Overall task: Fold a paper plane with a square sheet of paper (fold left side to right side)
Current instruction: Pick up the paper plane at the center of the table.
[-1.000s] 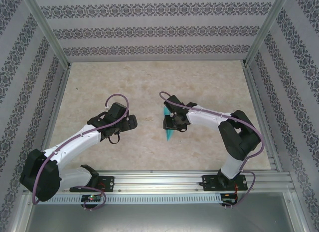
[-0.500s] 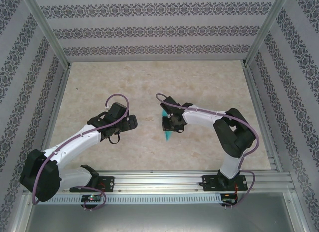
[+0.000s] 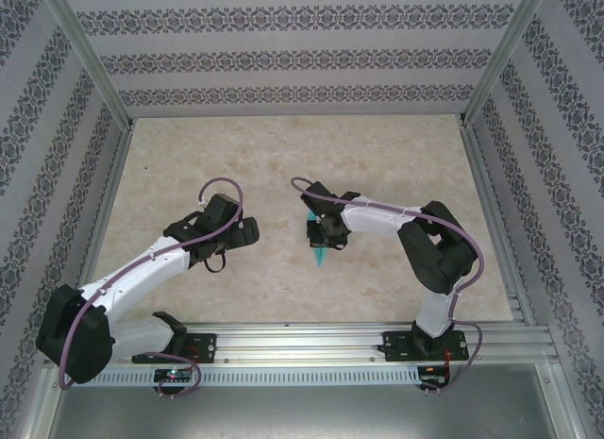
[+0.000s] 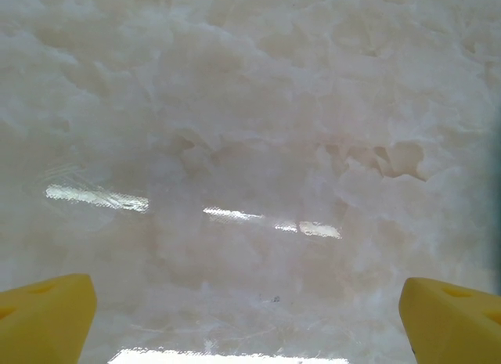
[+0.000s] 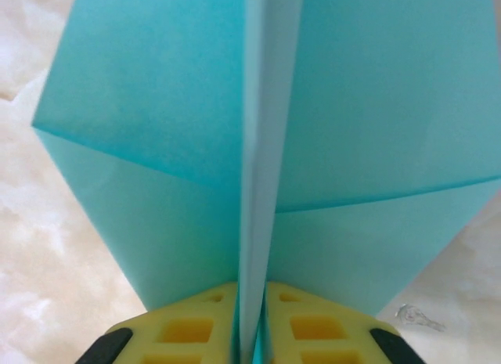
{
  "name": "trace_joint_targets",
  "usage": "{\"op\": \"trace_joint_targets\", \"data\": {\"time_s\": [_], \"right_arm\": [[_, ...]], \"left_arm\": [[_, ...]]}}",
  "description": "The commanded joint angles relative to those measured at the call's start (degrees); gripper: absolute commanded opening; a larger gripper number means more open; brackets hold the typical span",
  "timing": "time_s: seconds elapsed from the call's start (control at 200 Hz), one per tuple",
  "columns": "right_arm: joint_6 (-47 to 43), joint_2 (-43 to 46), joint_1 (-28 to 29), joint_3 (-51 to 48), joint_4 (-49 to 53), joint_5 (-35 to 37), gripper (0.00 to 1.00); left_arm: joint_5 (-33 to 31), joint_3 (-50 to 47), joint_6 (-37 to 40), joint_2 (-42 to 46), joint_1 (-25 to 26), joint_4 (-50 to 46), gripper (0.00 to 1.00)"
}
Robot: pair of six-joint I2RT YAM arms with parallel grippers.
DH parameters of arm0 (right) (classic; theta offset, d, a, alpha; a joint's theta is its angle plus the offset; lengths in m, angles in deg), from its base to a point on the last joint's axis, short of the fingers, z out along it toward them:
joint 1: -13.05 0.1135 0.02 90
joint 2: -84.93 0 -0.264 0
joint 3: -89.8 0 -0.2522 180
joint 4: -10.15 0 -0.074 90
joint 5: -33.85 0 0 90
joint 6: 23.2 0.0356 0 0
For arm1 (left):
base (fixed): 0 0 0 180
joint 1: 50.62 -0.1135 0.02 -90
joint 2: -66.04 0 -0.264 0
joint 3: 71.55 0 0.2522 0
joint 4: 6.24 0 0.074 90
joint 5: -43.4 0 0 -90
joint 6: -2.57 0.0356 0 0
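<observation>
The square sheet of paper is folded into a slim teal-blue paper plane [image 3: 323, 255] near the table's middle. In the right wrist view the paper plane [image 5: 360, 106] spreads into two angled wings, with its upright centre crease running down between my yellow fingers [image 5: 188, 329]. My right gripper [image 5: 250, 326] is shut on that crease; from above, the right gripper [image 3: 324, 233] covers most of the paper. My left gripper [image 3: 247, 229] hangs to the left, apart from the paper. In its wrist view the left gripper [image 4: 250, 321] stands wide open over bare tabletop.
The marbled beige table [image 3: 283, 156] is fenced by patterned walls and an aluminium frame [image 3: 104, 203]. A rail [image 3: 302, 343] along the near edge carries both arm bases. Free room lies behind and between the arms.
My right gripper's jaws have closed on the paper's centre crease, and the right wrist has shifted slightly left. The left arm has stayed put.
</observation>
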Motion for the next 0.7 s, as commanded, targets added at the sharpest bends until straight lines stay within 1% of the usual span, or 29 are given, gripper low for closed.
{"op": "trace_joint_targets", "data": {"time_s": [0.0,0.125,0.225,0.355,0.47,0.595,0.694], "right_arm": [[-1.92,1.77,-0.34,3.13,2.95,1.68,0.11],[-4.51,2.13,-2.57,5.75,4.55,1.16,0.09],[-8.29,0.08,-5.09,10.35,6.98,0.81,0.09],[-12.28,-5.38,-8.45,18.79,10.56,1.13,0.09],[-13.77,-11.10,-10.87,26.49,13.07,1.92,0.09],[-14.41,-16.60,-11.24,33.40,15.73,1.24,0.09],[-13.92,-18.79,-10.42,35.22,15.88,0.55,0.09]], "left_arm": [[-2.31,2.18,1.60,2.29,-0.68,-2.12,1.00],[-3.46,2.50,2.13,4.35,-0.64,-3.10,1.00],[-4.18,2.85,3.09,6.11,-0.67,-3.93,1.00],[-4.73,3.12,4.15,8.26,-0.69,-4.84,1.00],[-4.80,2.79,4.60,9.42,-0.71,-4.85,1.00],[-4.70,2.80,4.86,9.47,-0.76,-5.28,1.00],[-4.72,2.77,4.95,9.39,-0.72,-5.63,1.00]]}}
